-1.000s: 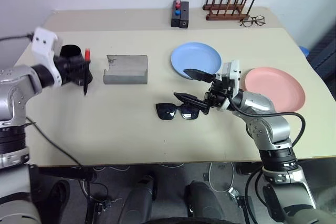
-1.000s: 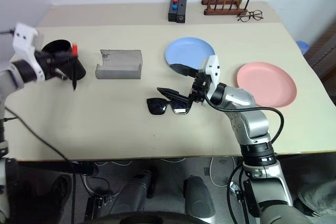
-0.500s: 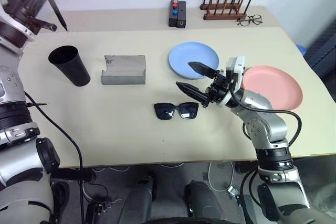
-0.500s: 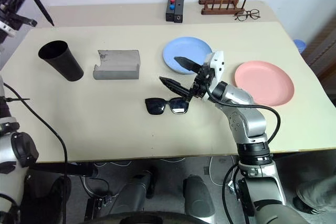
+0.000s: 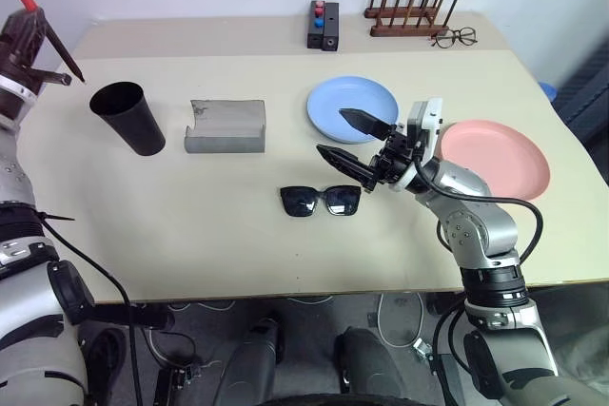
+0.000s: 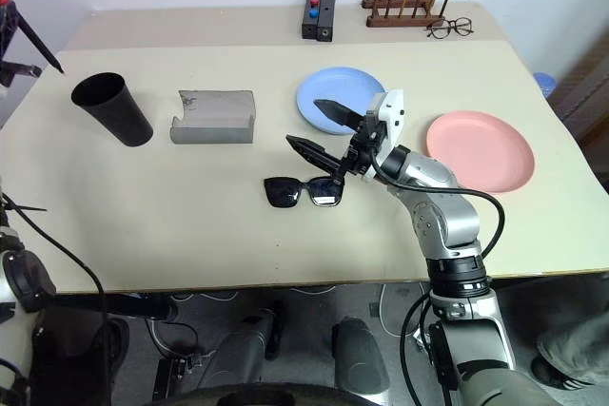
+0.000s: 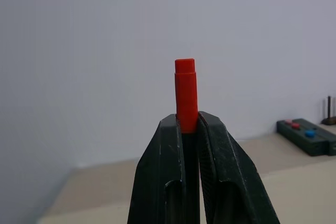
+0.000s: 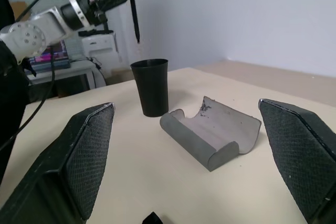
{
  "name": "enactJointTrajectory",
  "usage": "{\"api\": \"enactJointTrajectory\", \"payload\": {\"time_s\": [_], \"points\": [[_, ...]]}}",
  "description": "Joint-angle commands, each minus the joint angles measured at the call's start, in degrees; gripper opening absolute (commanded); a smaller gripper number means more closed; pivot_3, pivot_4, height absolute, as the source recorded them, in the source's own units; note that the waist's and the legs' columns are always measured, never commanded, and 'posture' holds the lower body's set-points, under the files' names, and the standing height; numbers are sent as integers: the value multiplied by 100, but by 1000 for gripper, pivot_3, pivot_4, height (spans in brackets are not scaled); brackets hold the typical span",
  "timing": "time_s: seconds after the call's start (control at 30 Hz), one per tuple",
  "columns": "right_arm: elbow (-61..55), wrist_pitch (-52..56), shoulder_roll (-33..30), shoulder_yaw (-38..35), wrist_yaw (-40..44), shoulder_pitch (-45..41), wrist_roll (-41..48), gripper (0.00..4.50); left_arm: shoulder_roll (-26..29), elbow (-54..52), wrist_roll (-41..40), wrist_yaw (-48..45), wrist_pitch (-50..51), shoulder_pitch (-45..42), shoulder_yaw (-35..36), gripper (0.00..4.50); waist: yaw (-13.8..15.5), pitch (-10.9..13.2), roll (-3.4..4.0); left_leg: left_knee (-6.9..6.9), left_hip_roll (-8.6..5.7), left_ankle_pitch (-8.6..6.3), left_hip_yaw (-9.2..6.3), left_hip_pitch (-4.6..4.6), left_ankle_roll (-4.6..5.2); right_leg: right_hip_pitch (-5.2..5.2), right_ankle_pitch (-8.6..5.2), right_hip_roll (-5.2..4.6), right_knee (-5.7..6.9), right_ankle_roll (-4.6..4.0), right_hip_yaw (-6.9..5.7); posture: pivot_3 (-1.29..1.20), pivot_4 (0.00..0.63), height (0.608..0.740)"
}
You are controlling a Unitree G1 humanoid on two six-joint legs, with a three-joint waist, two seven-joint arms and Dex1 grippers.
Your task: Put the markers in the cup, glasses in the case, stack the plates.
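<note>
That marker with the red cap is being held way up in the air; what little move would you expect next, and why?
Probably a short move to bring the marker over the cup's open mouth. The left gripper is shut on it near the red cap, tip pointing down, but it hangs beyond the cup, which stands upright on the table, not yet above it.
</note>
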Motion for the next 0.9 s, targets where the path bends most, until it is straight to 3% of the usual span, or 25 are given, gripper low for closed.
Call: {"api": "enactJointTrajectory", "payload": {"time_s": [0.03, 0.67, 0.7, 0.77, 0.9], "points": [[-187, -114, -21, -14, 22, -126, -21, 4500, -40, 84, -188, -91, -249, 33, 172, 25, -3, 0, 0, 1, 0, 0, 0, 0, 0, 1, 0, 0, 0, 0, 0, 0, 150, 737], [-302, -123, -65, 55, 69, -9, -159, 4500, -472, 884, -171, -37, -553, 291, 33, 25, -7, -3, -5, 3, 0, 1, -1, 0, 0, 0, 1, 1, 4, 1, 0, 0, 150, 737], [-304, -126, -65, 61, 67, -5, -165, 4500, -470, 902, -139, -9, -583, 292, 16, 878, -8, -3, -5, 4, 0, 1, -1, 0, 0, 1, 1, 1, 4, 1, 0, 0, 150, 737], [-313, -126, -68, 68, 62, 1, -167, 4500, -479, 915, -150, 13, -569, 287, 25, 1675, -9, -3, -5, 3, 0, 1, -2, 0, 0, 0, 1, 1, 4, 1, 0, 0, 150, 737], [-293, -152, -75, 89, 78, 17, -217, 4500, -459, 823, -103, -1, -598, 280, -31, 3810, -11, -3, -5, 3, 0, 1, -2, 0, 0, 0, 1, 2, 5, 1, 0, 0, 150, 737]]}}
